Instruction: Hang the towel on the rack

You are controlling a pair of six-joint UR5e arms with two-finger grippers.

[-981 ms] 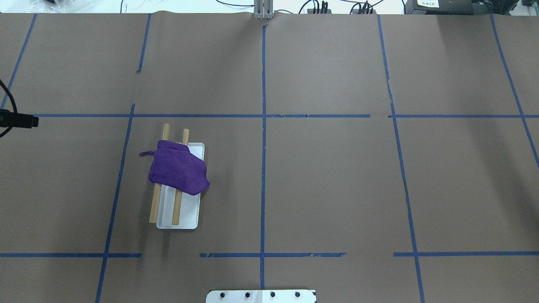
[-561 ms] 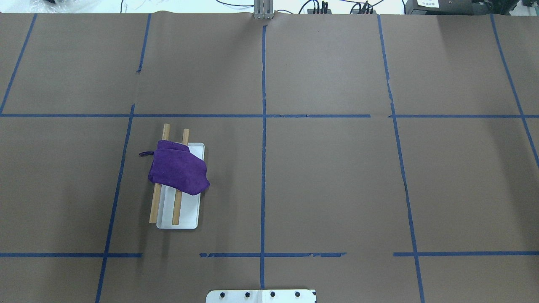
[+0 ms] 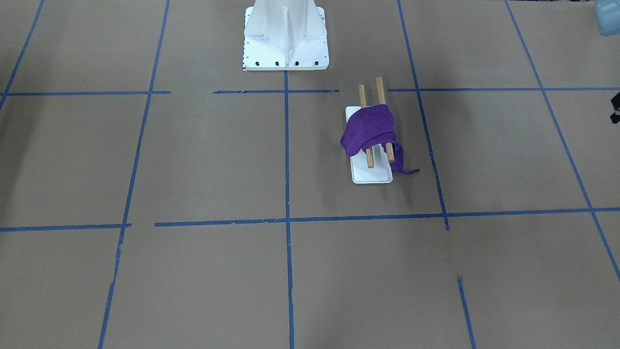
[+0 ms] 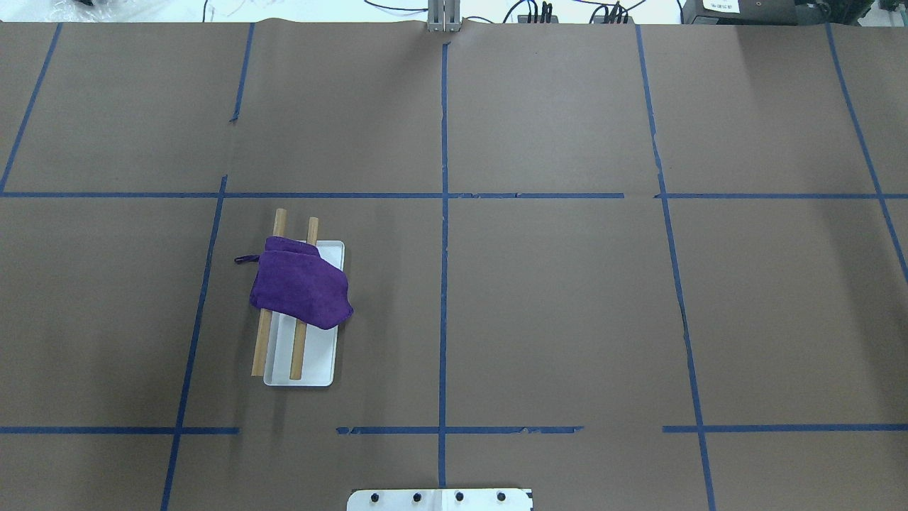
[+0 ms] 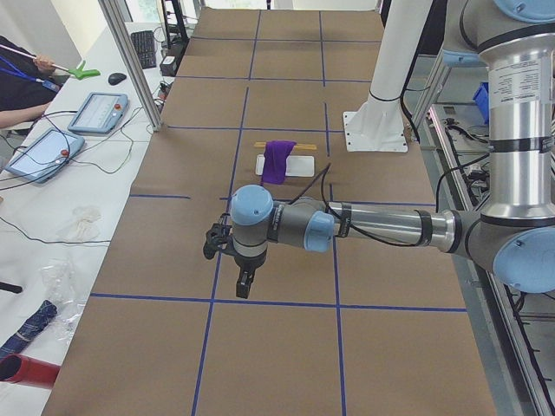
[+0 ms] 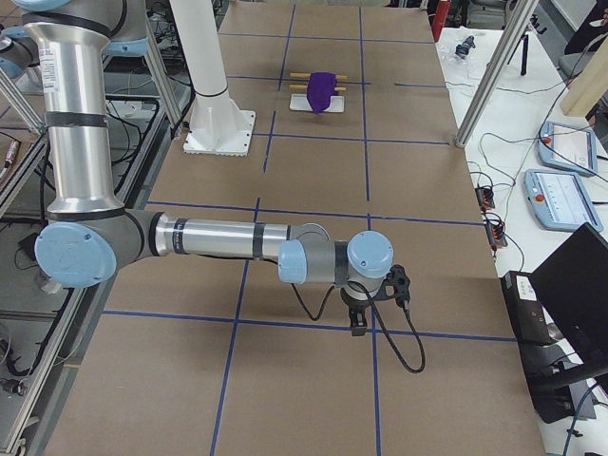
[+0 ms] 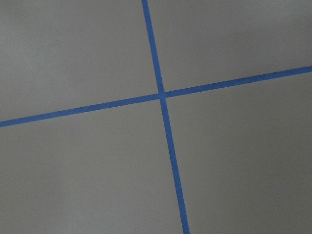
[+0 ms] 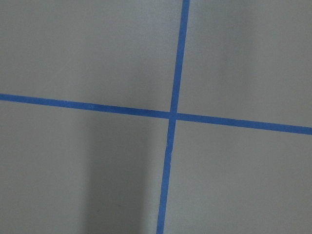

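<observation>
The deep-purple towel (image 4: 301,287) lies draped across both wooden bars of the rack (image 4: 298,355), which stands on a white base (image 4: 318,362) in the left half of the table. Its thin loop (image 4: 245,259) sticks out to the left. It also shows in the front-facing view (image 3: 368,128), hanging over the two bars (image 3: 369,157). My left gripper (image 5: 244,282) hovers over the table's left end, far from the rack. My right gripper (image 6: 359,325) hovers over the right end. I cannot tell whether either is open or shut. Both wrist views show only brown paper and blue tape.
The robot's white pedestal (image 3: 286,39) stands at the table's near middle edge. Blue tape lines (image 4: 443,213) cross the brown paper. Tablets (image 5: 95,113) and cables lie on a side table beyond the far edge, with a person (image 5: 17,78) there.
A black part of my left arm that showed at the overhead view's left edge one second ago has moved out of that view. The towel and rack have not moved.
</observation>
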